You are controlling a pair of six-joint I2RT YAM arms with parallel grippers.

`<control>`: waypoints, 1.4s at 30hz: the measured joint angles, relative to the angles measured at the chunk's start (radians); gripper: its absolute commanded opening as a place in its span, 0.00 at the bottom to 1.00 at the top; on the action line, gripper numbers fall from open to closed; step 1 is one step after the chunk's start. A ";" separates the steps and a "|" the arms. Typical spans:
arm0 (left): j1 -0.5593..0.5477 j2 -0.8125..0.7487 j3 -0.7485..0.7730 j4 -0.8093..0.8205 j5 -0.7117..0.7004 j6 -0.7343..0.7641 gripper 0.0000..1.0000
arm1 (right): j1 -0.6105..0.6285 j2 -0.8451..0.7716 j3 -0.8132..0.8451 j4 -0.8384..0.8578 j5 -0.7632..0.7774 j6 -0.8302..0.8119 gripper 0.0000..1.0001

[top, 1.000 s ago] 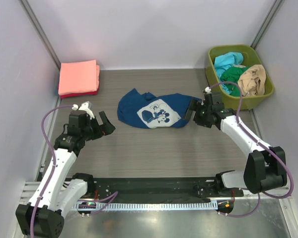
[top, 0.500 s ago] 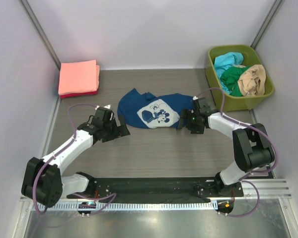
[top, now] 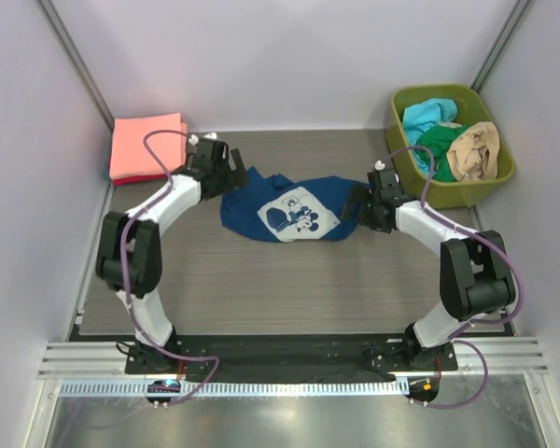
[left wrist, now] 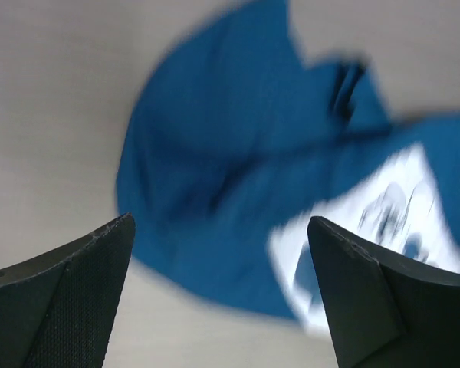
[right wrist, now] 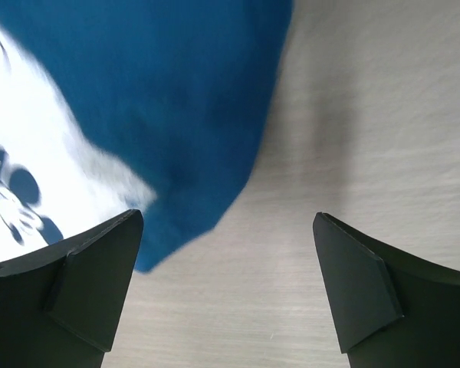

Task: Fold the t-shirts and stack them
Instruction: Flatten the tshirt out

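L gripper (top: 231, 177) & R gripper (top: 357, 207), fingers wide apart, flank crumpled navy t-shirt (top: 289, 210); best to pinch opposite edges, pull flat.

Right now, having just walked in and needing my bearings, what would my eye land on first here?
The navy blue t-shirt with its white mouse print lies crumpled mid-table, the open left gripper at its far-left edge and the open right gripper at its right edge. A folded salmon-pink t-shirt sits in the far-left corner; a green bin of loose t-shirts in the far-right.
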 measured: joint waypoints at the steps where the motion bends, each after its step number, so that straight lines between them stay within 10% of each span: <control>1: 0.009 0.061 0.076 0.002 0.000 0.010 0.92 | -0.011 0.000 0.018 0.000 0.006 -0.001 1.00; 12: 0.043 0.674 0.742 -0.087 0.081 0.090 0.75 | -0.133 0.169 0.248 0.000 0.001 -0.004 1.00; 18: 0.040 0.676 0.725 -0.089 0.143 0.082 0.32 | -0.146 0.317 0.334 0.003 -0.043 -0.001 0.89; 23: 0.042 0.662 0.682 -0.077 0.186 0.077 0.00 | -0.144 0.384 0.375 0.033 -0.091 -0.004 0.25; 27: 0.050 0.596 0.615 -0.108 0.200 0.073 0.00 | -0.142 0.431 0.434 0.043 -0.146 0.008 0.01; 34: 0.107 0.263 0.606 -0.220 0.219 0.060 0.00 | -0.141 0.359 0.586 -0.037 -0.202 0.006 0.01; 42: 0.205 -0.313 0.480 -0.241 0.185 0.073 0.00 | -0.135 -0.217 0.438 0.014 -0.126 -0.008 0.10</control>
